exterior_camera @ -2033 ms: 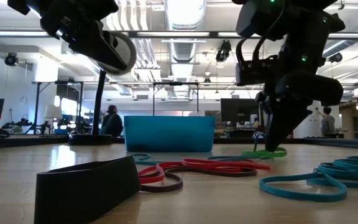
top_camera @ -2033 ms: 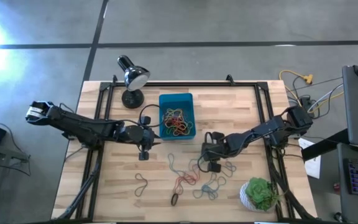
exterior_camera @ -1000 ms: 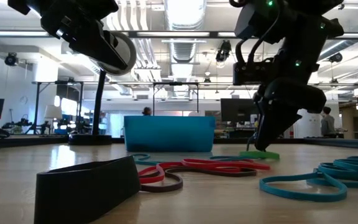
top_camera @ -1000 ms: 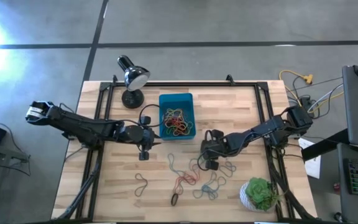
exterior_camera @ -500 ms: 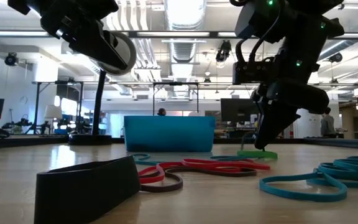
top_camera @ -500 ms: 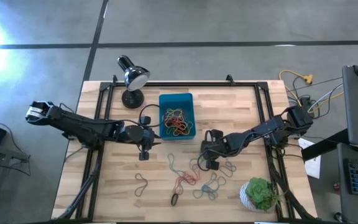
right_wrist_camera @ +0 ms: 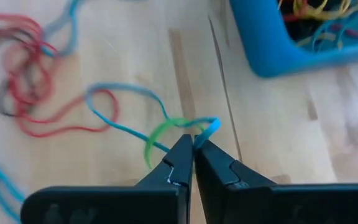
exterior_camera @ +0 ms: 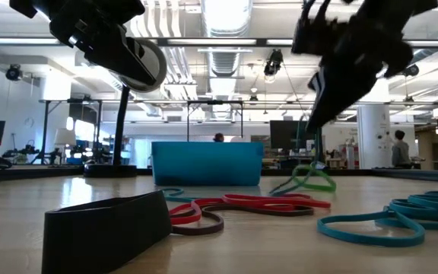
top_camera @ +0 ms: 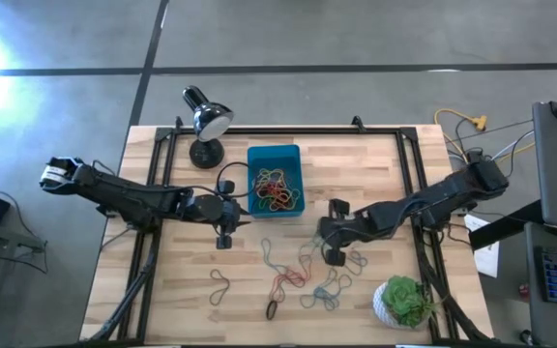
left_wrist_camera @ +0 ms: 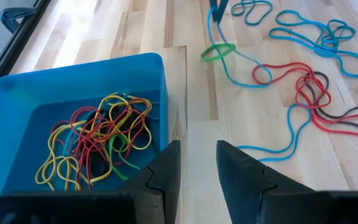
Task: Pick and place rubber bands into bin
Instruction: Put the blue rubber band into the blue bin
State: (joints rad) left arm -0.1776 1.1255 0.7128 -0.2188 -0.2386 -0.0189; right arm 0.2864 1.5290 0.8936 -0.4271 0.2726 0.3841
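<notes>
The right gripper (right_wrist_camera: 193, 144) is pinched tight on one rubber band, a blue band, with a green band (right_wrist_camera: 161, 135) looped about it. In the low view the blue band hangs down from it, and the green band is caught on the blue one, lifted a little off the wooden table (top_camera: 375, 164). The blue one's lower end trails away across the wood. This gripper sits near the middle of the table, to the right of the bin (top_camera: 275, 156). The bin is a blue tray near the back of the table, beside a black lamp (top_camera: 204, 118). Inside it lies a tangle of yellow, red and green bands (left_wrist_camera: 98, 138). More rubber bands (top_camera: 303, 275) lie loose on the table in front of the bin, in blue, red and brown. A wide black band (exterior_camera: 105, 226) lies very close to the low camera. The left gripper (left_wrist_camera: 196, 163) waits just beside the bin's near left corner, with its fingers a small way apart and nothing between them. A green plant in a white pot (top_camera: 406, 302) stands at the front right corner of the table. There are no words or labels that can be read on any of these things.
</notes>
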